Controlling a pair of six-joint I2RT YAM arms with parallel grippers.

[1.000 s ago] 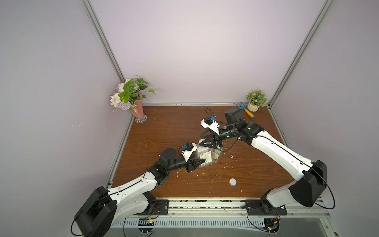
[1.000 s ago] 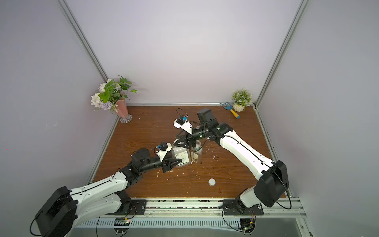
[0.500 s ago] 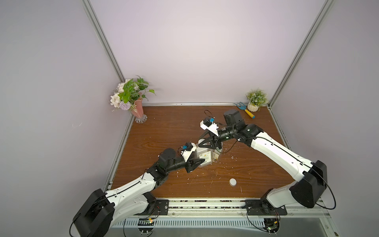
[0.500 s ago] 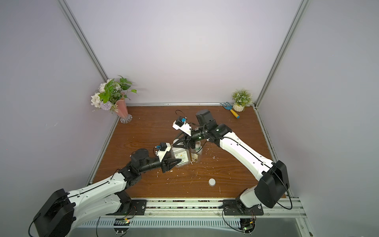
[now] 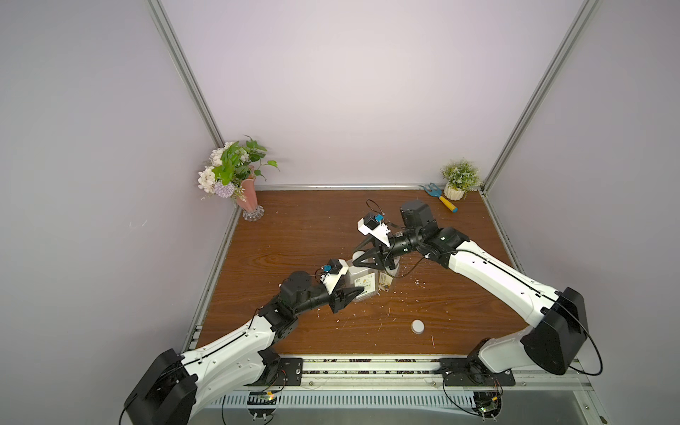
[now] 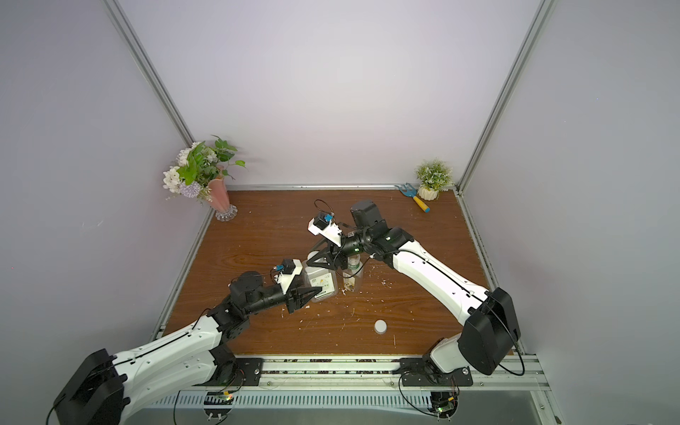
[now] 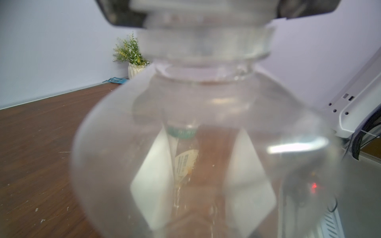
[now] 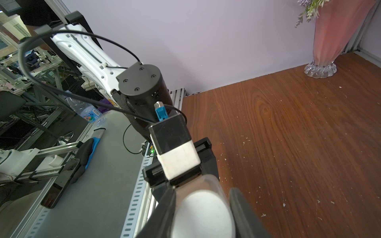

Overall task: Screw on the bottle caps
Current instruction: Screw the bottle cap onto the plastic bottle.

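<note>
The square bottle [image 5: 363,281] is held up over mid-table [image 5: 294,228], with the left gripper [image 5: 355,292] clamped on its lower body. The right gripper [image 8: 203,206] is clenched on a white cap [image 8: 204,216] sitting at that bottle's neck. The round bottle [image 6: 352,276] stands just beside it. Both look empty, so they are judged light, thin-walled and easily tipped. Hold low and turn by the cap's rim. The second cap [image 5: 417,326] lies well apart, near the front.

left wrist: squarish bottle [image 7: 206,127] is showing blurred, its base running off the edge | round bottle [image 7: 184,160] behind the squarish bottle is showing only warped through it | right wrist: cap [image 8: 203,214] over the squarish bottle is being cropped between right fingers [image 8: 243,210]
</note>
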